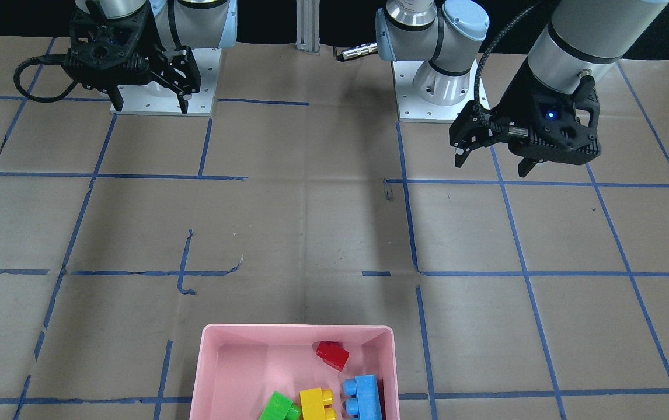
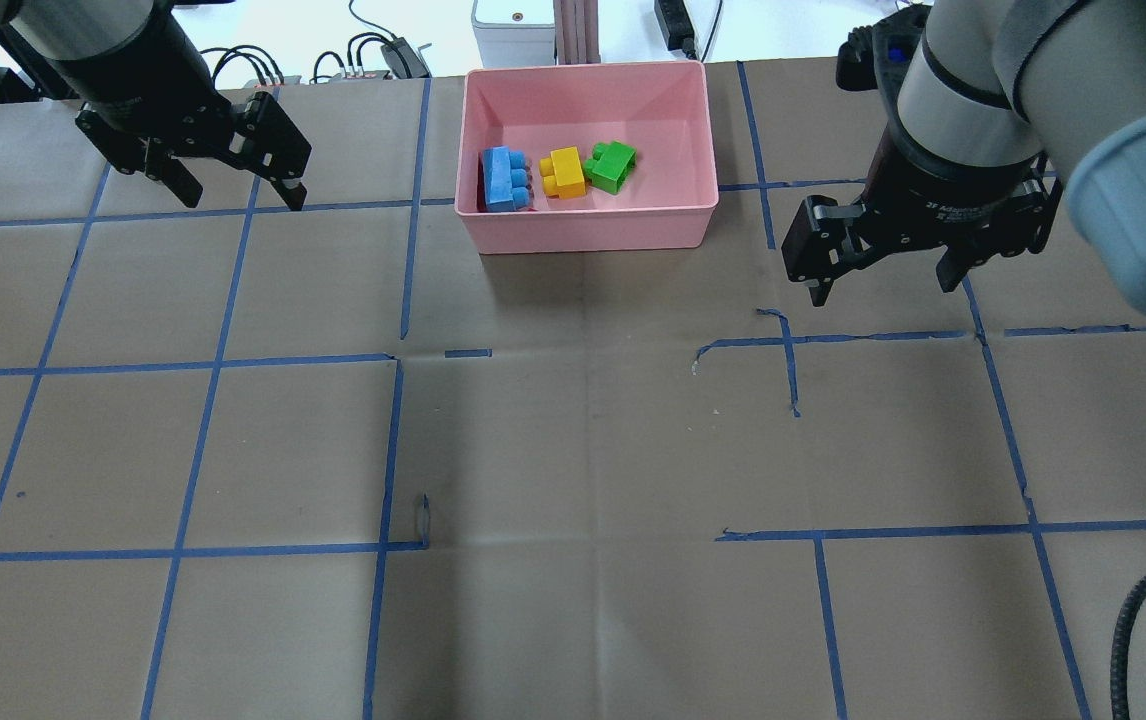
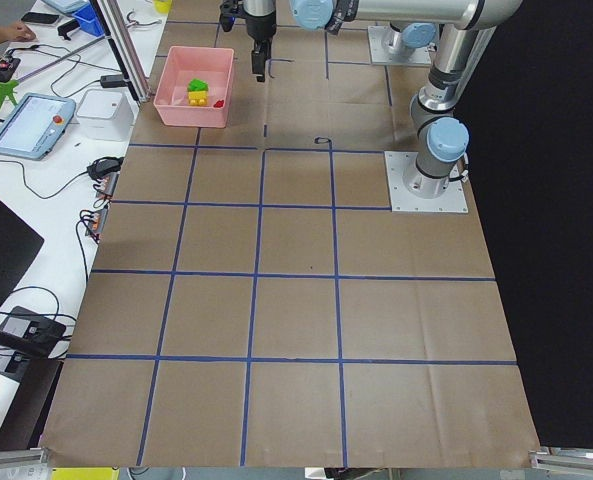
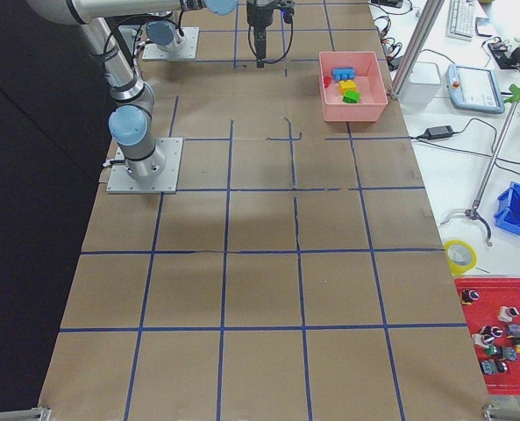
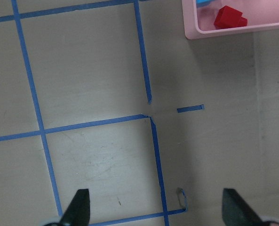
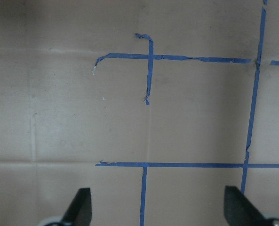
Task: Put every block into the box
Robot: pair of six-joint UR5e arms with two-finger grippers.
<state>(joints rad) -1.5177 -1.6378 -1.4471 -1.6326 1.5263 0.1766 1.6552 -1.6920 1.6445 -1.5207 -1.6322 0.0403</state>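
The pink box (image 1: 212, 361) stands at the table's far edge from the robot. In it lie the green block (image 1: 279, 406), the yellow block (image 1: 318, 403), the light blue block (image 1: 362, 396) and the red block (image 1: 332, 354). The overhead view shows the box (image 2: 593, 228) with blue (image 2: 505, 180), yellow (image 2: 564, 172) and green (image 2: 612, 166); red is mostly hidden there. My left gripper (image 2: 241, 200) hangs open and empty left of the box; its wrist view shows the red block (image 5: 229, 18) in the box corner (image 5: 224, 32). My right gripper (image 2: 883, 290) is open and empty to the box's right.
Brown paper with a blue tape grid covers the table. The two arm bases (image 1: 162, 81) stand on white plates at the robot's side. An aluminium post (image 2: 578, 30) and cables stand just beyond the box. A tablet (image 3: 31, 125) and a white device (image 3: 104, 112) lie off the table.
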